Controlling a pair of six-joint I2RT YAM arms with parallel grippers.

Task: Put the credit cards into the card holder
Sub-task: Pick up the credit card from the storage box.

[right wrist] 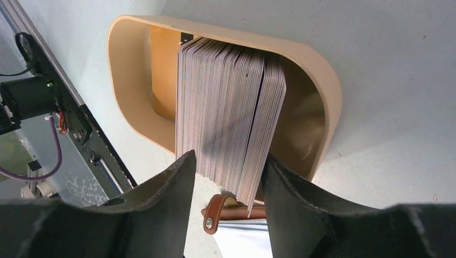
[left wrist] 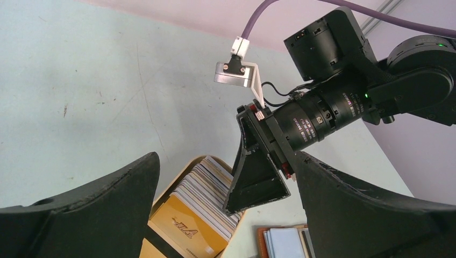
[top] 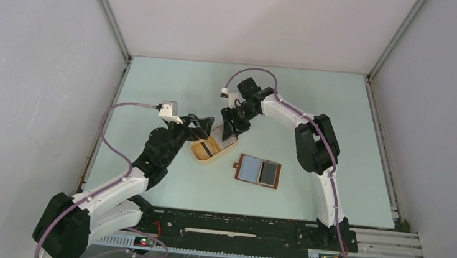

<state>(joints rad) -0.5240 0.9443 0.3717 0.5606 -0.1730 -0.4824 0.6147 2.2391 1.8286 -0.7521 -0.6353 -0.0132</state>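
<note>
step: picking cards | right end effector (right wrist: 228, 177) straddles the credit cards (right wrist: 231, 107) upright in tan tray (right wrist: 317, 80), grasp cannot tell | left end effector (left wrist: 227, 158) released | card holder (top: 258, 171) open on counter (top: 339, 114) near tray | next: pinch few cards, lift straight

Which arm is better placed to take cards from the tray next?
Right: the right gripper straddles the credit cards standing in the tan tray. The left gripper hangs open nearby, empty.
</note>
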